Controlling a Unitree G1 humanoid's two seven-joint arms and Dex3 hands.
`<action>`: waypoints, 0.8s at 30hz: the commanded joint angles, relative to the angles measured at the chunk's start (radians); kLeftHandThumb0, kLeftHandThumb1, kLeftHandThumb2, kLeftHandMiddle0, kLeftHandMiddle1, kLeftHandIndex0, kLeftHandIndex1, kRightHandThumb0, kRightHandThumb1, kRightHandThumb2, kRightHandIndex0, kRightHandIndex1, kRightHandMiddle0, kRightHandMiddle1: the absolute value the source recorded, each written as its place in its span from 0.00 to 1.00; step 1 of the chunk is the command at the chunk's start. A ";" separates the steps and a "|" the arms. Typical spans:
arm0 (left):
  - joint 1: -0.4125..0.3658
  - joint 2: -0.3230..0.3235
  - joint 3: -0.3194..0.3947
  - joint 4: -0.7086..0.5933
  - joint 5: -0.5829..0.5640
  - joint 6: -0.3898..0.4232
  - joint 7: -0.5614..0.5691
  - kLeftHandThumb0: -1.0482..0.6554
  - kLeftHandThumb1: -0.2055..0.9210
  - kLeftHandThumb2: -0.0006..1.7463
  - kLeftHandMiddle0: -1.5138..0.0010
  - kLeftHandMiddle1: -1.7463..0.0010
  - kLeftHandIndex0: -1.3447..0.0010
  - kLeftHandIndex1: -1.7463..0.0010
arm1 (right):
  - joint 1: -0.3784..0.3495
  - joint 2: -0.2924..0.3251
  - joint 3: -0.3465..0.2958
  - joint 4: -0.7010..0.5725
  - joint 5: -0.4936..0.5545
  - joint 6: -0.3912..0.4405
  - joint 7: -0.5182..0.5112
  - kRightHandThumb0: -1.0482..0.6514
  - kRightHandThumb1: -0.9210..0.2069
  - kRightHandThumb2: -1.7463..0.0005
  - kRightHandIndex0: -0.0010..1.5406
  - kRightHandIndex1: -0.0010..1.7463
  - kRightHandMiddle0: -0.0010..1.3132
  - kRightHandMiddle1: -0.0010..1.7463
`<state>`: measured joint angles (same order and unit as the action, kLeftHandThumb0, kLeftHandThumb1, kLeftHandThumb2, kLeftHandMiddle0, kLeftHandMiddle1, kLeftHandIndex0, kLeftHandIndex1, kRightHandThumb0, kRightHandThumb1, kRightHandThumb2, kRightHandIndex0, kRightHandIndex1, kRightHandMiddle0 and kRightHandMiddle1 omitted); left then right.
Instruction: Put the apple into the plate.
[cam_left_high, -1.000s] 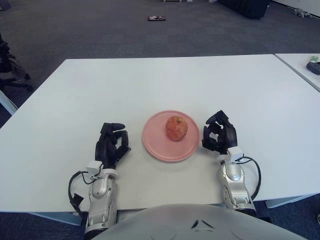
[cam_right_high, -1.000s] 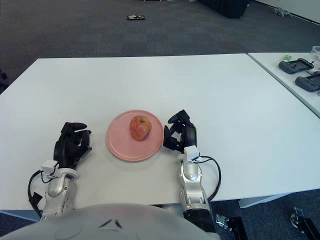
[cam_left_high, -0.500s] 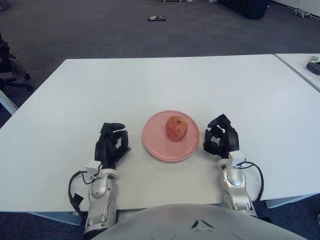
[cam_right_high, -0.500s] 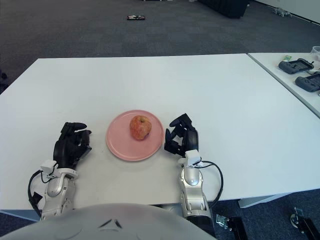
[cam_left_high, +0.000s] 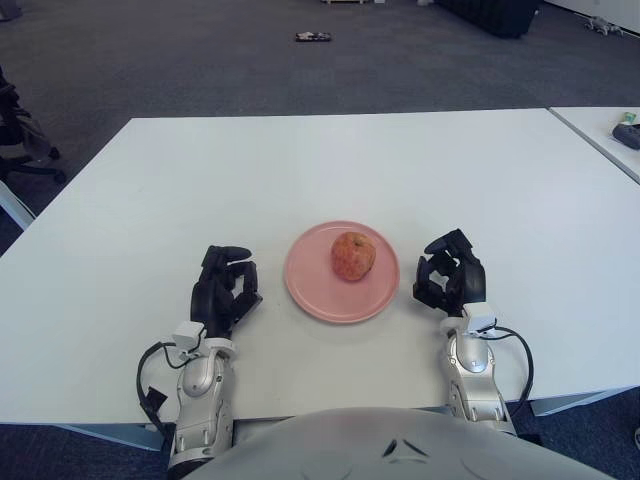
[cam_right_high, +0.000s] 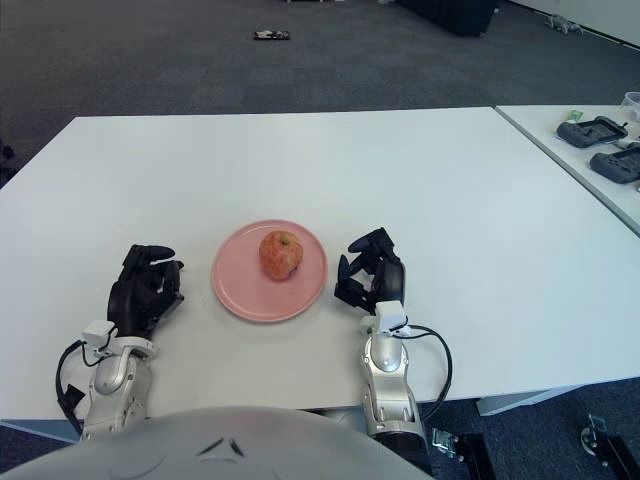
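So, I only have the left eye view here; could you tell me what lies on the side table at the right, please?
Observer: Two dark devices that look handheld lie there, one behind the other; your view cuts off all but a corner of one.
Operator: Thank you. Is there anything else on that table beyond my frame?
Observer: Yes, what looks like a clear container stands behind the devices, at the picture's right edge; I cannot tell what it holds.
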<state>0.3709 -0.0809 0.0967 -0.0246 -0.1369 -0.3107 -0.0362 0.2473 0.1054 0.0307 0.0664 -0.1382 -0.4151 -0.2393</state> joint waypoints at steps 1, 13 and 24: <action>0.017 0.003 0.002 0.005 0.012 0.031 0.015 0.39 0.78 0.50 0.37 0.00 0.74 0.00 | 0.001 0.011 0.005 -0.019 0.000 0.015 0.000 0.36 0.42 0.33 0.47 0.99 0.39 1.00; 0.018 0.007 0.002 0.011 0.044 0.012 0.025 0.39 0.78 0.50 0.35 0.00 0.75 0.00 | 0.015 -0.014 0.016 -0.071 -0.013 0.107 0.033 0.36 0.40 0.35 0.48 0.93 0.37 1.00; 0.018 0.006 0.003 0.015 0.042 -0.007 0.023 0.39 0.78 0.50 0.35 0.00 0.74 0.00 | 0.032 -0.027 0.020 -0.111 -0.024 0.161 0.045 0.37 0.39 0.36 0.47 0.89 0.36 1.00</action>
<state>0.3797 -0.0782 0.0977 -0.0266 -0.0948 -0.3205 -0.0148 0.2758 0.0863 0.0486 -0.0236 -0.1523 -0.2736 -0.1993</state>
